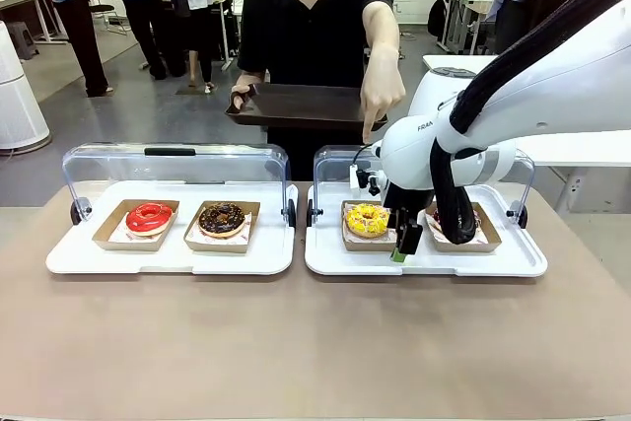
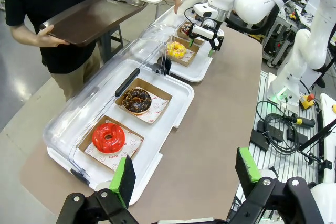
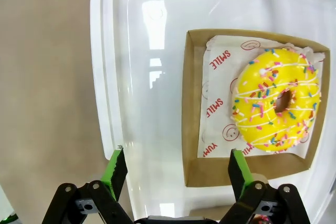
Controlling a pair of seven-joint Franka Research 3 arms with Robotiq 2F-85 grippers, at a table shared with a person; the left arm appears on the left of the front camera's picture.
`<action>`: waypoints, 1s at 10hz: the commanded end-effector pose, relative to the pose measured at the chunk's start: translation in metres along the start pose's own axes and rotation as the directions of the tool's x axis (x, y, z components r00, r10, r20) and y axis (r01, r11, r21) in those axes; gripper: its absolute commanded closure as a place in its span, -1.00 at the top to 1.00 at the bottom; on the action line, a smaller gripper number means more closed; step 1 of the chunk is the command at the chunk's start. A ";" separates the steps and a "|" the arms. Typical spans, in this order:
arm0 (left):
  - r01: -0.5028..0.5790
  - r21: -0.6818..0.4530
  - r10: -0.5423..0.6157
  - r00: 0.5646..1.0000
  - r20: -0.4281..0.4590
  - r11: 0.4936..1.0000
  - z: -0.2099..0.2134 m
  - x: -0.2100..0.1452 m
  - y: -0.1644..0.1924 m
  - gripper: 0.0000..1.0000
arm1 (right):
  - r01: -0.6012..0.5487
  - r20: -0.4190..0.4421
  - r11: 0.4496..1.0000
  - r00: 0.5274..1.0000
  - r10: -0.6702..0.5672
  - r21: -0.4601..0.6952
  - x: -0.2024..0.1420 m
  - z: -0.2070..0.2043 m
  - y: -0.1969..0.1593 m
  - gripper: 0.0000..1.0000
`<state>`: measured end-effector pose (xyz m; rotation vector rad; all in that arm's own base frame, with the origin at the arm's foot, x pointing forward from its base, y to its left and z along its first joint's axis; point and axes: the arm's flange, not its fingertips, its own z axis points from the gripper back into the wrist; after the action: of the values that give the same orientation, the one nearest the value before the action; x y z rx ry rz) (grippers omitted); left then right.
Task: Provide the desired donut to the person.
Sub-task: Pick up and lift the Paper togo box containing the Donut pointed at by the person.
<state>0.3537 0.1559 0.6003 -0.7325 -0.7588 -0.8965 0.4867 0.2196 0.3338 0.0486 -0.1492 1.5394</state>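
Yellow sprinkled donut (image 3: 276, 99) untouched in its cardboard tray (image 3: 191, 103), toward the left end of the right-hand white tray (image 3: 142, 77). Right gripper (image 3: 177, 169) spread to full width and holding nothing, hanging over that tray toward its near edge, one green pad above bare white plastic, the other above the cardboard rim (contact with either not discernible). Farther along, toward the tray's right end, a darker donut (image 1: 439, 216), largely hidden by the arm. Beyond the tabletop's far edge, the person's hand (image 1: 383, 96) pointing down at the yellow donut, the other hand supporting a brown serving tray (image 1: 296, 105). Toward the tabletop's left edge, left-hand white tray (image 1: 59, 258) with red donut (image 1: 149, 216) and chocolate donut (image 1: 222, 218); left gripper (image 2: 185, 174) open, empty, well back from it. Progress, as judged: choice indicated, gripper at the tray; grasp, lift and delivery onto the serving tray all outstanding.
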 end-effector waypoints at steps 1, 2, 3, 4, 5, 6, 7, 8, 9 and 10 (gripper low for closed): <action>0.008 -0.004 -0.008 1.000 -0.007 1.000 0.002 -0.001 -0.001 1.00 | -0.023 -0.021 0.999 1.000 0.023 -0.026 0.000 -0.005 -0.008 1.00; 0.008 -0.004 -0.008 1.000 -0.007 1.000 0.002 -0.001 -0.001 1.00 | -0.022 -0.013 0.999 1.000 0.021 -0.026 0.000 -0.006 -0.009 1.00; 0.008 -0.004 -0.008 1.000 -0.007 1.000 0.002 -0.001 -0.001 1.00 | -0.020 -0.012 1.000 1.000 0.020 -0.020 -0.001 -0.009 -0.010 1.00; 0.008 -0.004 -0.008 1.000 -0.007 1.000 0.002 -0.001 -0.001 1.00 | -0.021 -0.014 1.000 1.000 0.021 -0.016 -0.002 -0.012 -0.011 1.00; 0.008 -0.004 -0.008 1.000 -0.007 1.000 0.002 -0.001 -0.001 1.00 | -0.017 -0.013 1.000 1.000 0.016 -0.018 -0.002 -0.013 -0.012 1.00; 0.008 -0.004 -0.008 1.000 -0.007 1.000 0.002 -0.001 -0.001 1.00 | -0.018 -0.011 1.000 1.000 0.018 -0.021 -0.003 -0.013 -0.013 1.00; 0.008 -0.004 -0.008 1.000 -0.007 1.000 0.002 -0.001 -0.001 1.00 | -0.019 -0.012 1.000 1.000 0.019 -0.018 -0.004 -0.014 -0.013 1.00; 0.008 -0.004 -0.008 1.000 -0.007 1.000 0.002 -0.001 -0.001 1.00 | -0.019 -0.015 1.000 1.000 0.019 -0.015 -0.004 -0.014 -0.013 1.00; 0.008 -0.004 -0.008 1.000 -0.007 1.000 0.002 -0.001 -0.001 1.00 | -0.021 -0.016 1.000 1.000 0.021 -0.014 -0.004 -0.014 -0.013 1.00; 0.008 -0.004 -0.008 1.000 -0.007 1.000 0.002 -0.001 -0.001 1.00 | -0.029 -0.011 0.999 1.000 0.028 -0.016 -0.005 -0.014 -0.013 0.86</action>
<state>0.3537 0.1559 0.6003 -0.7326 -0.7588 -0.8965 0.4916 0.2162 0.3237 0.0497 -0.1534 1.5379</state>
